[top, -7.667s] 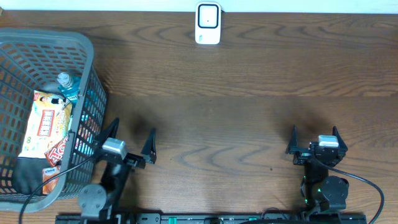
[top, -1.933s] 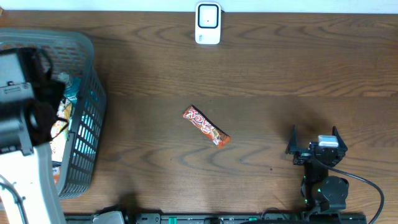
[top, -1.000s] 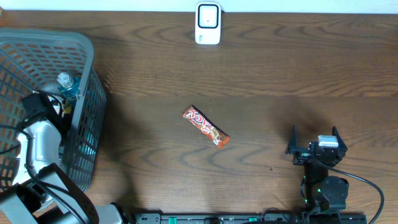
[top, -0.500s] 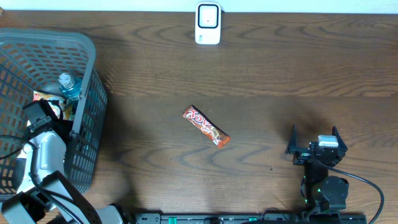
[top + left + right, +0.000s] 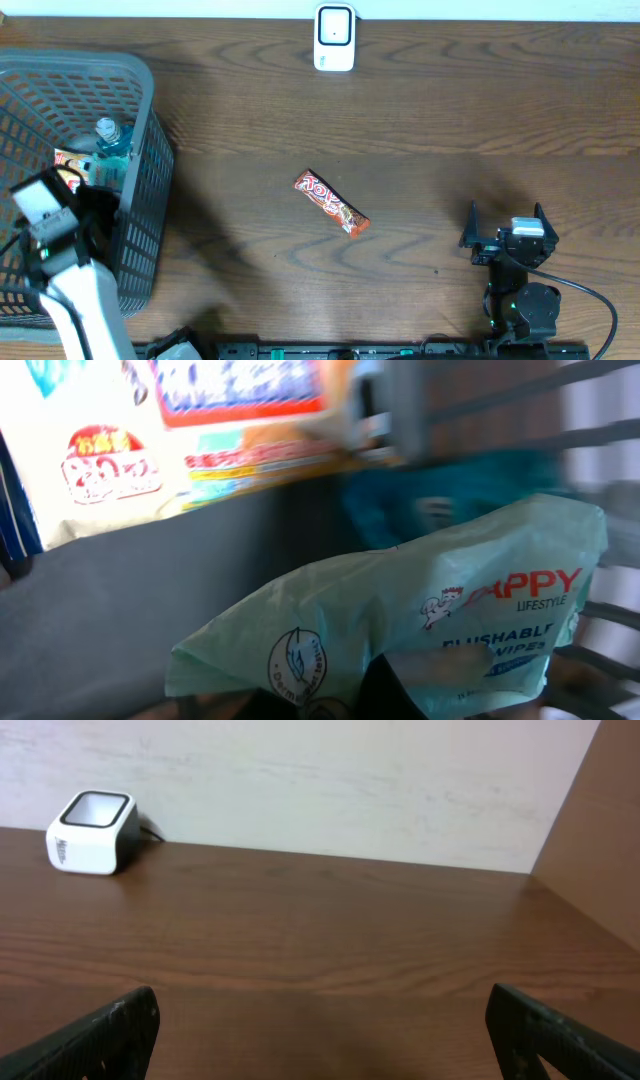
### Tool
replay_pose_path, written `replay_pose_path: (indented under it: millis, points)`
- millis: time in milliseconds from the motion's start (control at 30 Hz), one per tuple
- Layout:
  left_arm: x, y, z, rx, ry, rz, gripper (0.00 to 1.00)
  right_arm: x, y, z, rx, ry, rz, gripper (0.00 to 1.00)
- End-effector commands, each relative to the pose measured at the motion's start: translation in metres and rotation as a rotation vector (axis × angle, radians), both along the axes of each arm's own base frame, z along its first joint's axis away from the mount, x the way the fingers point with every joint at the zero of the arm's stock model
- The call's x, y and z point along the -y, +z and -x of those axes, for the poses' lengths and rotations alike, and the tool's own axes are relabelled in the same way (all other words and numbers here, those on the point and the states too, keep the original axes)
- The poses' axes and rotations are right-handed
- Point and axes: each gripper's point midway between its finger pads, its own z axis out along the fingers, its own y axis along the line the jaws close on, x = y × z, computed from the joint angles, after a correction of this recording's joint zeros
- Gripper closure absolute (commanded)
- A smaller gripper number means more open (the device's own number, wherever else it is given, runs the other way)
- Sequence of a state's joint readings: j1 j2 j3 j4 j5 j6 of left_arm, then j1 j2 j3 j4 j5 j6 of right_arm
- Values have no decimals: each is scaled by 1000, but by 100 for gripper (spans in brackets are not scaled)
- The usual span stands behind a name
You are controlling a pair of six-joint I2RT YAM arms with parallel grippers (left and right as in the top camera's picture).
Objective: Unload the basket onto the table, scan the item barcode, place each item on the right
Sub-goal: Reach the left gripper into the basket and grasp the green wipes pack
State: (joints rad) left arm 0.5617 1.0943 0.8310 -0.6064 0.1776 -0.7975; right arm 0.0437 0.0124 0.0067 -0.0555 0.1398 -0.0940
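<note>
Down in the basket (image 5: 143,190) at the left, the left gripper (image 5: 350,695) is clamped on the lower edge of a green pack of wipes (image 5: 400,610) — pinched there, it seems, for lifting out. Mid-table lies a candy bar (image 5: 331,202), well apart from the scanner (image 5: 334,37) at the far edge — the right gripper (image 5: 505,216) rests spread wide, holding nothing.
</note>
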Motion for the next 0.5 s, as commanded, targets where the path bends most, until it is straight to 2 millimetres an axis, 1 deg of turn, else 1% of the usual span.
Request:
replay_pose_path:
  millis: [0, 67, 133, 267, 300, 333, 367, 400, 433, 467]
  points:
    - [3, 66, 8, 206, 41, -102, 93, 1, 0, 0, 4, -8, -11, 1]
    - [-1, 89, 16, 280, 96, -158, 93, 1, 0, 0, 4, -8, -10, 1]
    - [-3, 119, 28, 386, 158, -213, 93, 1, 0, 0, 4, -8, -10, 1]
    - [11, 167, 42, 591, 166, -257, 93, 1, 0, 0, 4, -8, -10, 1]
    - [18, 177, 44, 638, 148, -252, 93, 1, 0, 0, 4, -8, -10, 1]
    - [31, 187, 44, 692, 94, -233, 93, 1, 0, 0, 4, -8, -11, 1]
    - [49, 196, 40, 744, 1, -199, 93, 1, 0, 0, 4, -8, -10, 1]
    - [69, 202, 34, 786, -109, -151, 93, 1, 0, 0, 4, -8, -10, 1]
    - [85, 206, 30, 808, -200, -113, 93, 1, 0, 0, 4, -8, -10, 1]
    - [95, 207, 27, 817, -258, -95, 93, 1, 0, 0, 4, -8, -10, 1]
